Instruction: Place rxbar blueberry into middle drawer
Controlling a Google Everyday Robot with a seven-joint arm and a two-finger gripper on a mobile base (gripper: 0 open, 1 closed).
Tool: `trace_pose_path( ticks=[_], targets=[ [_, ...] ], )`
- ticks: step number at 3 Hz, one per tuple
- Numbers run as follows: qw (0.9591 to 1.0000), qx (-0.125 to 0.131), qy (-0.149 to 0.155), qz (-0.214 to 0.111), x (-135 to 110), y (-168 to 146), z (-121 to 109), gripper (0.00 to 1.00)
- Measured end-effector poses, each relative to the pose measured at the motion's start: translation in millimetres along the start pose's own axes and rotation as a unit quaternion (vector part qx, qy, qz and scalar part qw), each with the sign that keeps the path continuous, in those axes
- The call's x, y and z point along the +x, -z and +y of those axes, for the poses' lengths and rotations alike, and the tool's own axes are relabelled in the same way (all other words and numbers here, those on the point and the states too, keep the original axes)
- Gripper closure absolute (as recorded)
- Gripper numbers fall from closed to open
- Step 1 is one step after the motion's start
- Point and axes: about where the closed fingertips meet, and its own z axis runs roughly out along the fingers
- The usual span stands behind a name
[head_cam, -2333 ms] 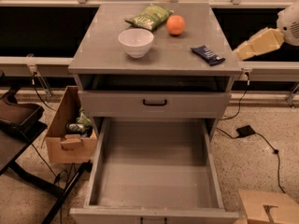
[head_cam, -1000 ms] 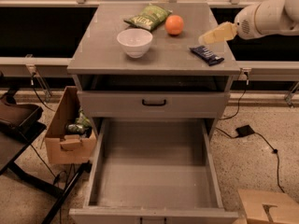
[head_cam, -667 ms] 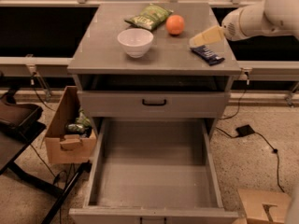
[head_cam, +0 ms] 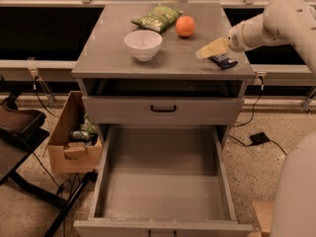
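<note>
The rxbar blueberry [head_cam: 224, 60] lies flat on the cabinet top [head_cam: 111, 46] near the right front corner, well apart from the bowl [head_cam: 143, 44], orange [head_cam: 185, 26] and green chip bag [head_cam: 157, 17]. The gripper [head_cam: 211, 49] hangs just beside/over the bar's left end, arm coming in from the right. Whether it's open or closed can't be told, and nothing looks held. Handling, as a guess: the bar is prob. light, thin and a bit bendy, w/ a slick foil-type wrapper, not fragile. Since it sits low on the surface, the grip likely needs to go across the narrow width near the middle, coming almost straight down; a grab at one end may let it swivel or slide out. The middle drawer [head_cam: 101, 177] is pulled out below w/ a bare floor, so a short drop in should be fine. Hard to read: the gripper covers part of the bar's left end, so contact vs. gap is unclear; wrapper markings can't be made out; the arm's base is cut off at the right edge, and a pale blurred shape fills the lower right corner.
</note>
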Motion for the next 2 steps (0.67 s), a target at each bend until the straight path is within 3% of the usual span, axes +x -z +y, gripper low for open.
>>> trace_pose_path(
  ticks=[1,2],
  targets=[
    [0.9994,-0.009,-0.028,0.017,19,-13,-4,0.0],
    [0.9986,-0.021,-0.04,0.029,32,-22,-1,0.14]
  ],
)
